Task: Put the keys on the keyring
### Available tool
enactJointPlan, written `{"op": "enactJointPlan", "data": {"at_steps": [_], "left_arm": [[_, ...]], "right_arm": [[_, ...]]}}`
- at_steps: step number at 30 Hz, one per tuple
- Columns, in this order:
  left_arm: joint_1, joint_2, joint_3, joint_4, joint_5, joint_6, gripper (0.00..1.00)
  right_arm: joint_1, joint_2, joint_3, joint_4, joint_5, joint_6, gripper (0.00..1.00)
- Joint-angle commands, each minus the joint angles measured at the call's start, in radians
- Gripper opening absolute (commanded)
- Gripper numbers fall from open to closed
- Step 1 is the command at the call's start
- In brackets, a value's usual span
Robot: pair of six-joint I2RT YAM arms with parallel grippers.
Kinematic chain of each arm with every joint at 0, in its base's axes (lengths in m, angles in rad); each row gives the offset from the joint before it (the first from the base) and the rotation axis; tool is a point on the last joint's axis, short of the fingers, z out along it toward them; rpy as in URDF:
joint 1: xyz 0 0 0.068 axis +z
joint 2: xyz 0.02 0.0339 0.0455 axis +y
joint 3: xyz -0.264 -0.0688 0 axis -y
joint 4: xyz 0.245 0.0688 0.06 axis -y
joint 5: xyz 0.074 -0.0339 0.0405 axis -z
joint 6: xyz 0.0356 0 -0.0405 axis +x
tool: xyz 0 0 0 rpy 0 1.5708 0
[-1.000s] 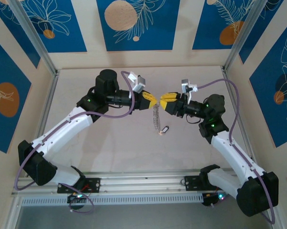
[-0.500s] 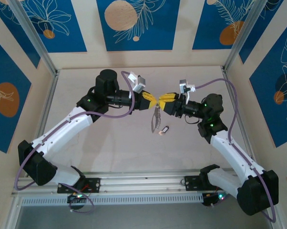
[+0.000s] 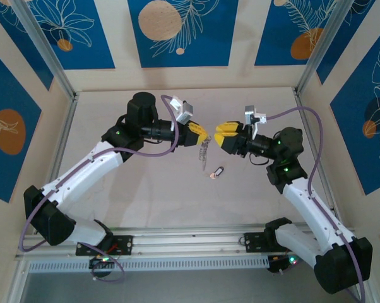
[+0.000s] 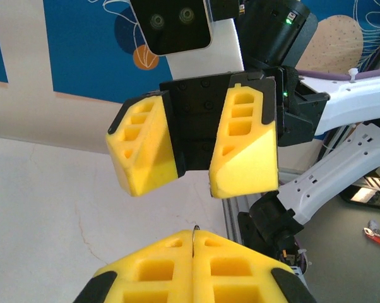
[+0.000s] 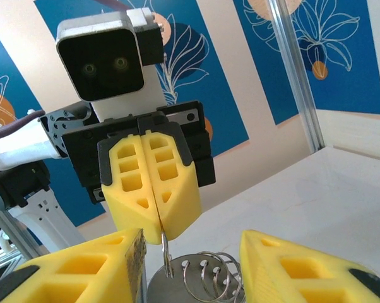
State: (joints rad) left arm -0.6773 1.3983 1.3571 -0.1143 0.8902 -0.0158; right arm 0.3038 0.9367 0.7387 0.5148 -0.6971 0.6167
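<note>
Blue leaf-printed panels wall in a pale table (image 3: 146, 189), above which the two arms face each other. The left gripper (image 3: 202, 136) is pinched shut on the thin wire of the keyring (image 3: 204, 153), which hangs straight down from its fingertips. In the right wrist view its silvery coils (image 5: 206, 274) dangle just below those closed yellow pads (image 5: 139, 189). The right gripper (image 3: 220, 137) stands opposite, a little apart from the left fingertips, jaws spread and holding nothing. The key (image 3: 216, 171) lies flat on the table, below and slightly nearer than the right fingers, just beyond the ring's lower end.

The step in hand looks like grabbing the ring with the right gripper. The right fingers should close on it right beside the left fingertips. The left grip should hold steady so the ring does not swing or slip.
</note>
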Motion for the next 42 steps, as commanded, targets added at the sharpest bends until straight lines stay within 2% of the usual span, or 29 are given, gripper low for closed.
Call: {"op": "enactJointPlan", "data": {"at_steps": [1,5,8,11,17,20,21,23,24,26,27,34,42], "left_arm": [[-0.004,0.008,0.045,0.001,0.019,0.018,0.00],[-0.004,0.008,0.043,0.008,0.019,0.016,0.00],[-0.004,0.009,0.046,0.006,0.019,0.016,0.00],[-0.003,0.009,0.046,0.010,0.021,0.016,0.00],[-0.005,0.014,0.045,0.024,0.023,0.006,0.00],[-0.003,0.010,0.034,0.056,-0.006,-0.027,0.00],[-0.003,0.000,0.018,0.083,-0.031,-0.044,0.07],[0.002,-0.028,-0.028,0.150,-0.100,-0.092,0.31],[0.007,-0.046,-0.055,0.188,-0.134,-0.120,0.39],[0.020,-0.074,-0.118,0.272,-0.186,-0.183,0.49],[0.028,-0.087,-0.150,0.322,-0.206,-0.221,0.51],[0.042,-0.100,-0.325,0.634,-0.203,-0.432,0.53],[0.043,-0.006,-0.365,0.937,-0.108,-0.629,0.42]], "right_arm": [[0.025,0.013,0.017,0.012,-0.018,-0.009,0.45],[0.043,0.029,0.021,0.011,-0.018,-0.015,0.44],[0.049,0.037,0.021,0.011,-0.014,-0.021,0.39],[0.052,0.044,0.017,0.014,-0.014,-0.021,0.29],[0.051,0.057,0.020,0.021,-0.020,-0.021,0.01],[0.050,0.057,0.014,0.018,-0.005,-0.028,0.00],[0.048,0.055,0.012,0.017,0.005,-0.029,0.00],[0.039,0.053,0.001,0.034,0.019,-0.019,0.00],[0.033,0.053,-0.005,0.049,0.022,-0.007,0.00],[0.025,0.051,-0.013,0.075,0.029,0.013,0.00],[0.024,0.048,-0.013,0.083,0.035,0.020,0.00],[0.022,0.046,-0.022,0.147,0.046,0.074,0.00],[0.023,0.049,-0.040,0.217,0.054,0.134,0.00]]}}
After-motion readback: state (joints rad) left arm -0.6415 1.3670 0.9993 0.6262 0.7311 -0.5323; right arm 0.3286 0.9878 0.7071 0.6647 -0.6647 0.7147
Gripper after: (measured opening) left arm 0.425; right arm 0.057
